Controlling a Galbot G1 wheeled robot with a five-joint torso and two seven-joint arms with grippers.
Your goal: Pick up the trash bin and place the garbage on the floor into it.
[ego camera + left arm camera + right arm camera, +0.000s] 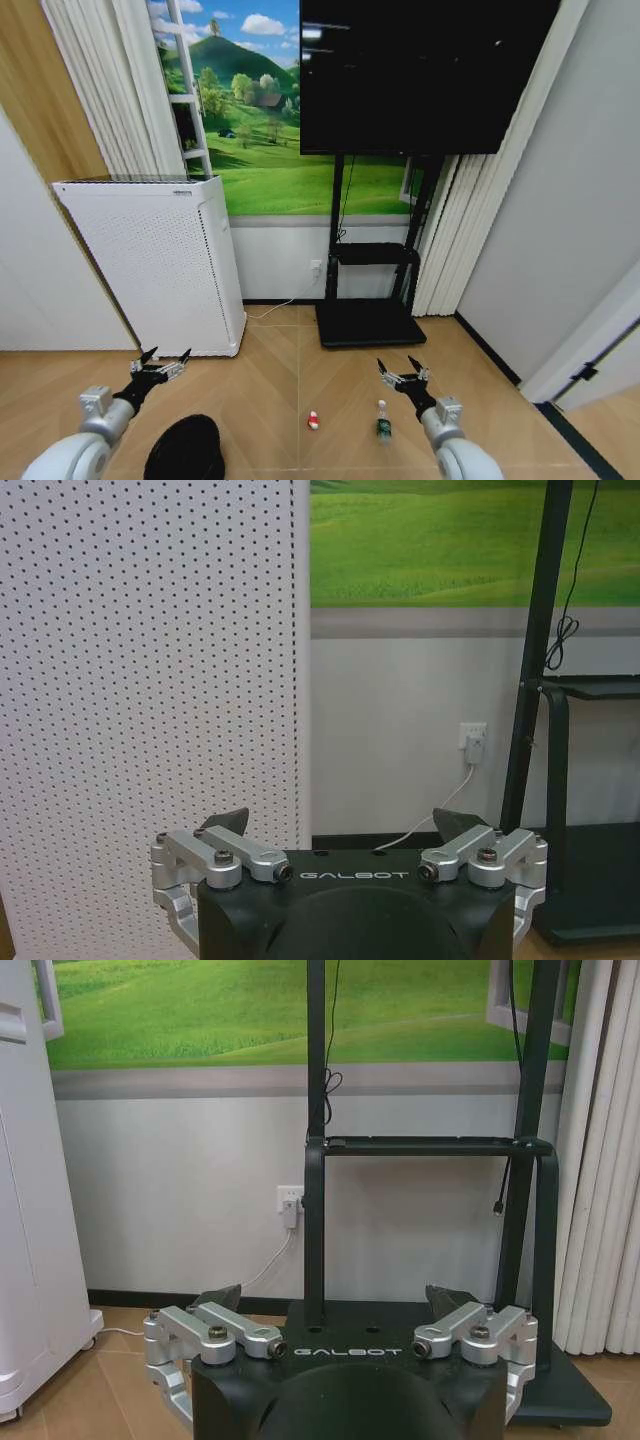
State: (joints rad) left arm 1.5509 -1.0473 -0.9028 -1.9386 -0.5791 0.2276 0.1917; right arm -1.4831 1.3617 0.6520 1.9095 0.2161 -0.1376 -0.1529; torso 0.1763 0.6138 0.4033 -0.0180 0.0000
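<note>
Both claws spread, empty: left claw (160, 361) past trash bin (184, 449), right claw (402, 370) over bottle (382, 421); red-and-white piece (313, 420) between.

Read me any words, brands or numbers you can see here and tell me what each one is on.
"GALBOT": on the black body of the left gripper, seen in the left wrist view.
"GALBOT": on the black body of the right gripper, seen in the right wrist view.
The bottle has a green label, too small to read.
The white appliance has a small mark on top, unreadable.
</note>
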